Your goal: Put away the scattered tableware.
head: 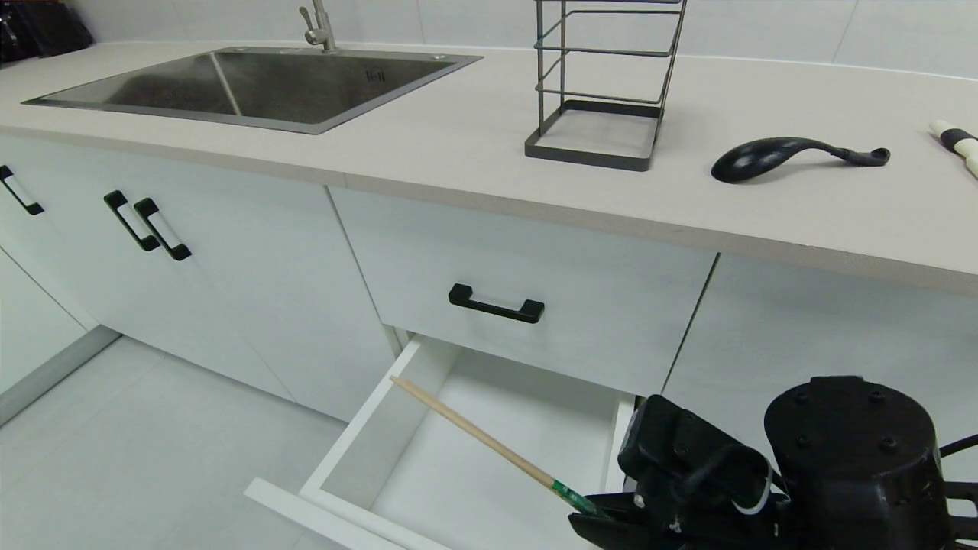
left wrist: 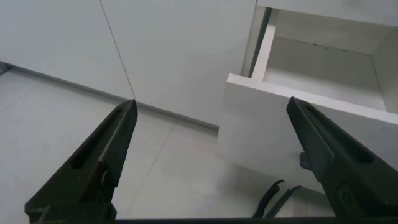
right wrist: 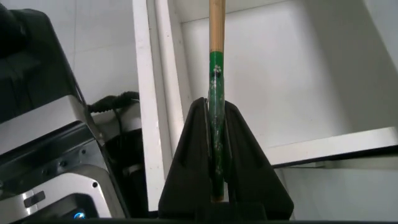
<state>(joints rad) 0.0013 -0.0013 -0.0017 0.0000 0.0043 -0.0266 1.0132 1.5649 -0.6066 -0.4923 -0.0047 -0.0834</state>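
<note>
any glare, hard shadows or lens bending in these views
Head view: countertop edge bows slightly, sink has soft sheen, black ladle casts a faint shadow. Left wrist view: left gripper is a dark silhouette. Right wrist view: drawer behind the chopstick has a soft shadow across its right part, no glare.

**Right gripper clamped, left gripper spread wide**

The right arm's black two-fingered gripper [head: 592,513] sits low at the bottom right edge of the head view. The bulky rounded black wrist housing [head: 848,451] is behind it, and the tips point forward and towards the robot's left. In the right wrist view its black wedge-shaped fingers [right wrist: 249,162] press together on the green-painted end of a slim pale wooden stick [right wrist: 216,31], which juts straight out past the tips. The left arm's black gripper [left wrist: 211,106] points nearly level, its long tapered fingers [left wrist: 106,155] spread far apart.
</note>
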